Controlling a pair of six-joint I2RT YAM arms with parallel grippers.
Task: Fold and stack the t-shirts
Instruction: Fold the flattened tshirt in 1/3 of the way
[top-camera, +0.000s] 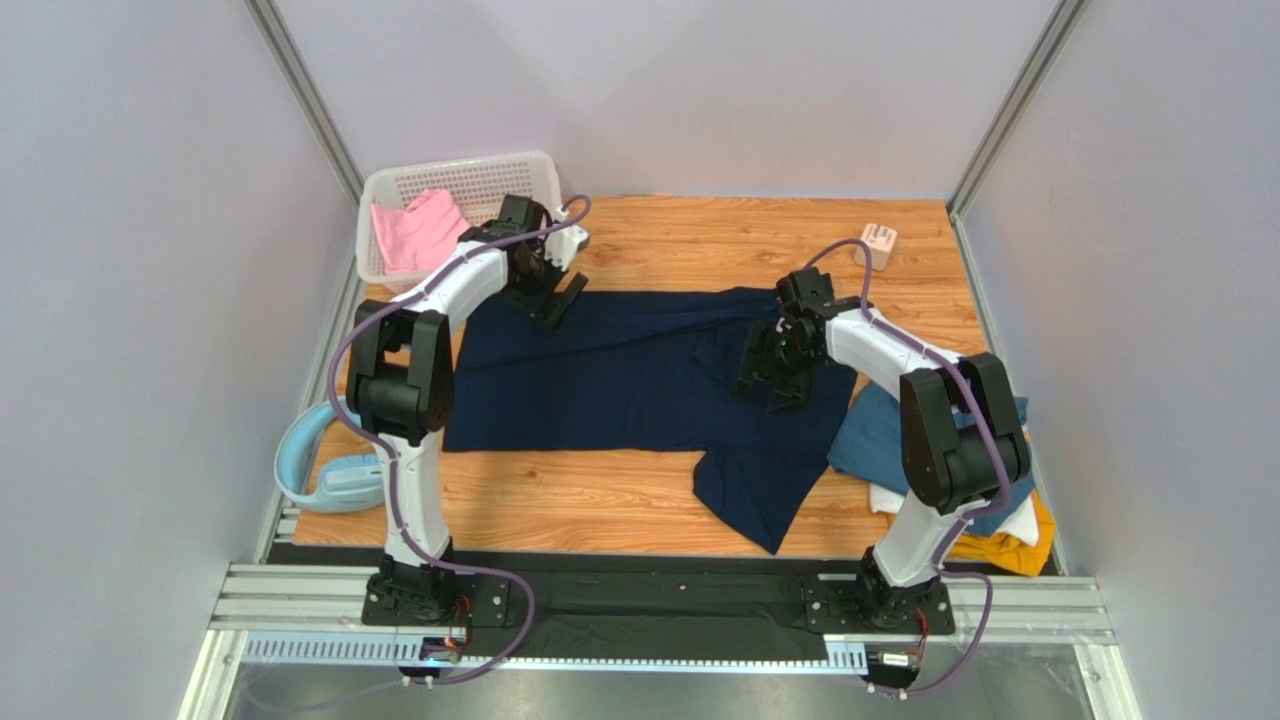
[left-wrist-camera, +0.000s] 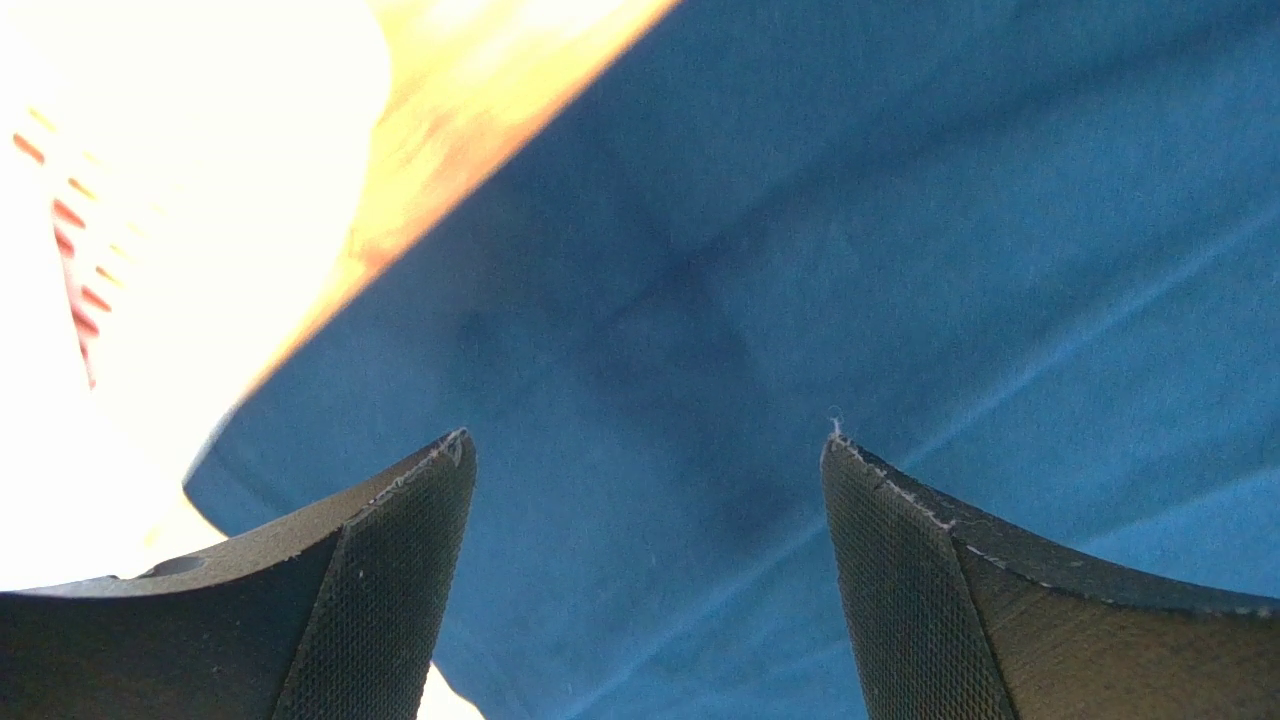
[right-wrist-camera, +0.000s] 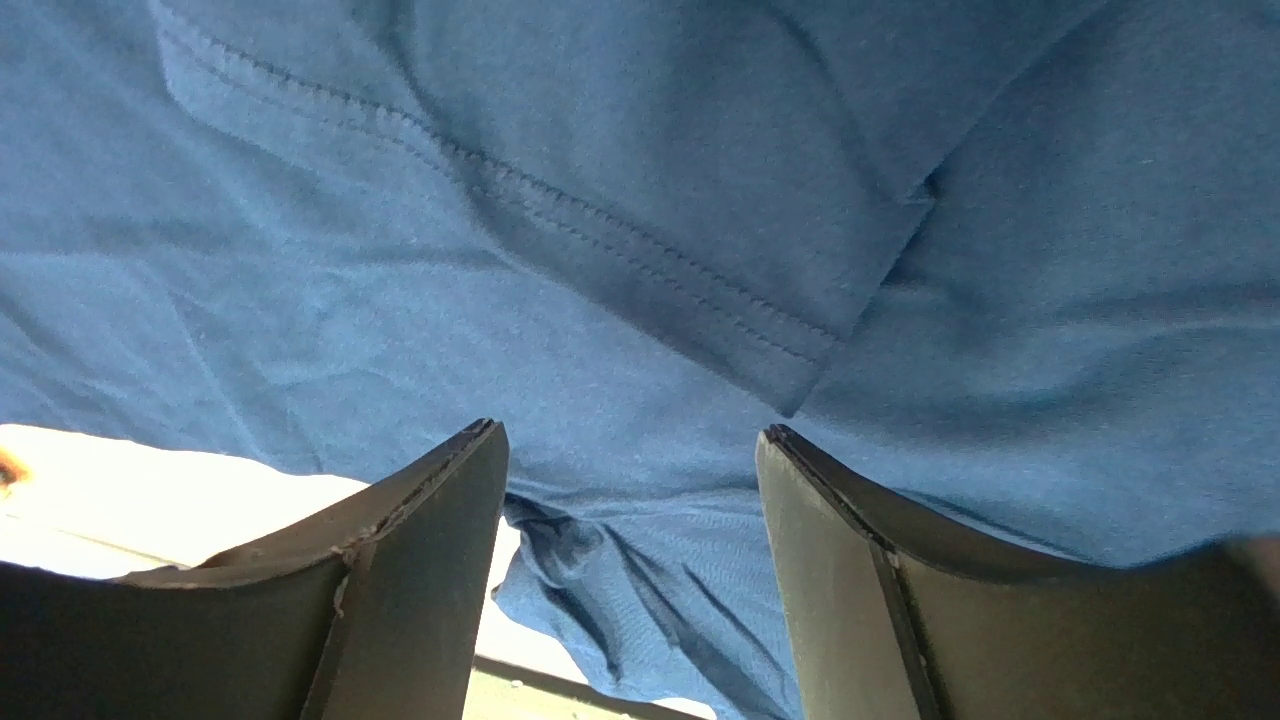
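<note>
The navy t-shirt (top-camera: 601, 393) is being laid flat across the wooden table (top-camera: 601, 518), the left gripper (top-camera: 552, 306) and right gripper (top-camera: 775, 378) being held above it, jaws apart and empty; cloth edges are probably best pinched evenly.

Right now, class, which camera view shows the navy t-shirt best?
The top external view: it alone shows nearly all of the navy t-shirt, spread across the table. The left wrist view shows only a plain corner of it at the cloth's edge; the right wrist view shows a stitched hem close up.
</note>
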